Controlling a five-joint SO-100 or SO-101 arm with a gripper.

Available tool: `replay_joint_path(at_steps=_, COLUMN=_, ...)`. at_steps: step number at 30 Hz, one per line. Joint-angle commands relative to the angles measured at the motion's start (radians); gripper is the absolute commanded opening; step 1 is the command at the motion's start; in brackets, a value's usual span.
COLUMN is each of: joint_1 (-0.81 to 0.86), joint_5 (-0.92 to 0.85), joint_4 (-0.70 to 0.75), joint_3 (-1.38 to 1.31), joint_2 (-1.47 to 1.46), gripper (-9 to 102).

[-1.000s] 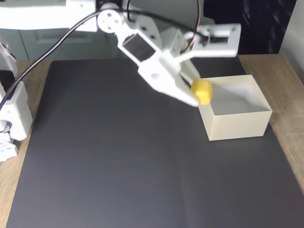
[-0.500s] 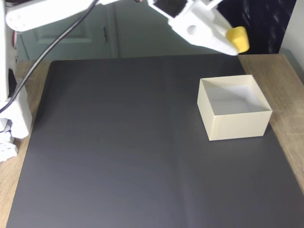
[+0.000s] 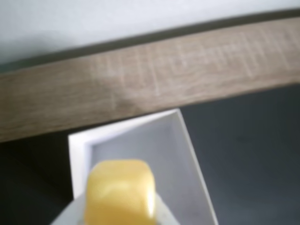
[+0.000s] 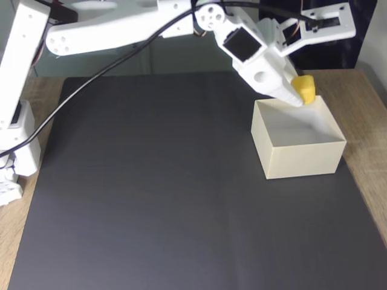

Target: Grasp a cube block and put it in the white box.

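Wrist view blurred throughout. Cube (image 3: 120,192) cut by bottom edge, box (image 3: 140,159) likewise, near walls out of frame. Fixed view: arm base (image 4: 12,157) clipped at left edge, box's (image 4: 299,160) far rim partly behind gripper (image 4: 300,92); jaw contact on cube (image 4: 305,89) unclear.

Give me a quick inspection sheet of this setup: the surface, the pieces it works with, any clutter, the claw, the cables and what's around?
Surface: dark mat on a wooden table.
Job's things: yellow cube block held over the far rim of the white box; the box interior looks empty.
Clutter: nothing seen.
Grippers: gripper shut on the cube block, above the box's far edge.
Cables: black cable hangs along the arm toward its base.
Surroundings: pale wall behind; dark area at upper right.
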Motion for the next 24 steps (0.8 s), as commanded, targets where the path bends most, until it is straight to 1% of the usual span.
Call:
replay_joint_path(at_steps=1, joint_1=-0.015, joint_5=-0.002, joint_4=-0.021, joint_3=-0.048, joint_2=0.000, gripper=1)
replay_joint_path(at_steps=7, joint_1=-0.012, joint_5=-0.003, joint_4=-0.049, joint_3=-0.051, joint_2=-0.031, gripper=2)
replay_joint_path(at_steps=18, joint_1=0.012, joint_5=-0.012, joint_4=-0.060, joint_3=-0.051, joint_2=-0.038, gripper=20)
replay_joint_path(at_steps=24, joint_1=0.035, joint_5=-0.014, joint_4=-0.063, joint_3=-0.051, joint_2=-0.038, gripper=23)
